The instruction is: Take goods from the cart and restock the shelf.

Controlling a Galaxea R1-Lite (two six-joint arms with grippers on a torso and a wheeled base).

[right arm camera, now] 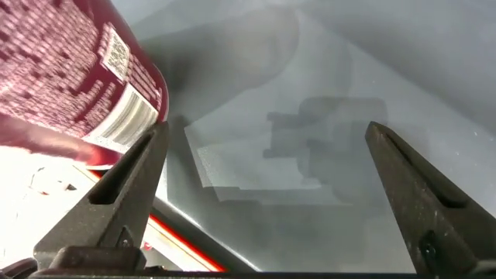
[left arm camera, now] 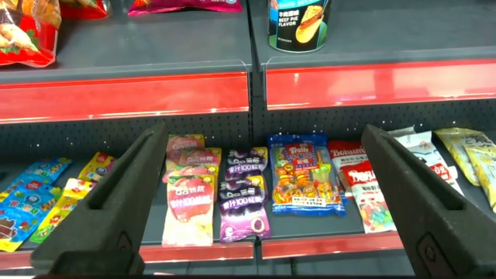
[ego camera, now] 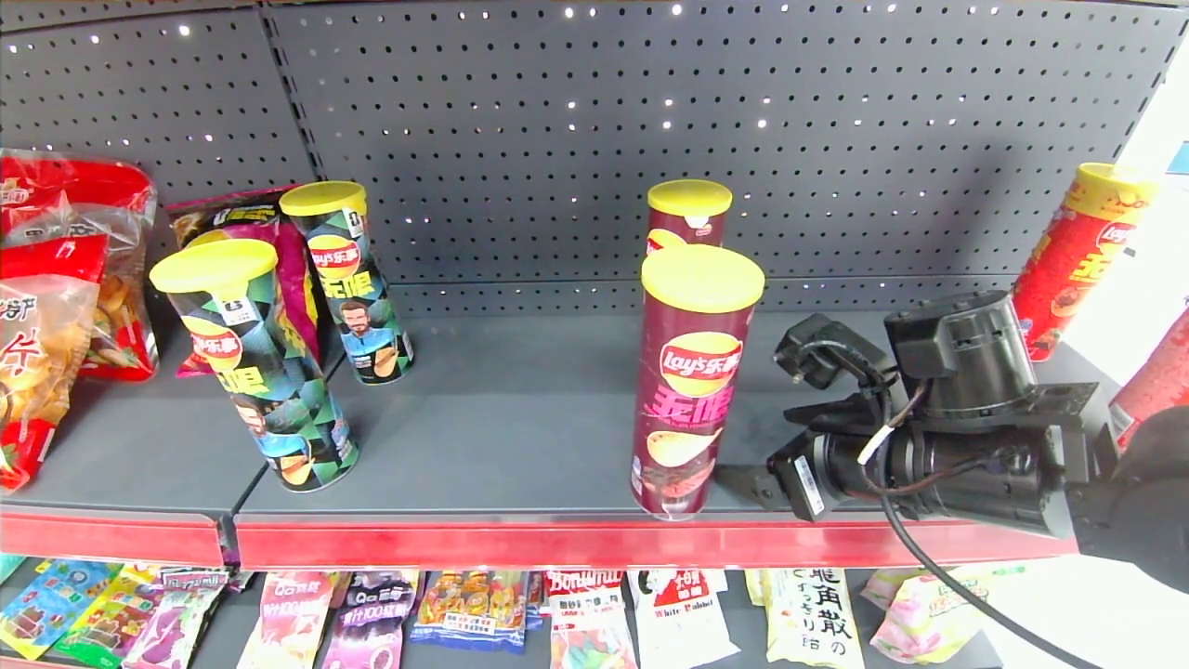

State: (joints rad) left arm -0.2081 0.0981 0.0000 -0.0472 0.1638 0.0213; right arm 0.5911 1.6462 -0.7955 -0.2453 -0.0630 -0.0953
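A maroon chip can (ego camera: 692, 381) with a yellow lid stands upright near the front edge of the grey shelf (ego camera: 520, 427). My right gripper (ego camera: 743, 485) sits low on the shelf just right of the can's base. In the right wrist view the right gripper (right arm camera: 267, 132) is open, with bare shelf between its fingers. The maroon can (right arm camera: 77, 77) lies just outside one finger (right arm camera: 132, 186). My left gripper (left arm camera: 265, 132) is open and holds nothing, in front of the lower shelf (left arm camera: 310, 240) of candy packs.
A second maroon can (ego camera: 687, 216) stands behind the first. Two dark patterned cans (ego camera: 255, 362) (ego camera: 353, 279) stand at the left, beside snack bags (ego camera: 56, 279). A red can (ego camera: 1077, 260) leans at the far right. The shelf has a red front lip (ego camera: 557, 544).
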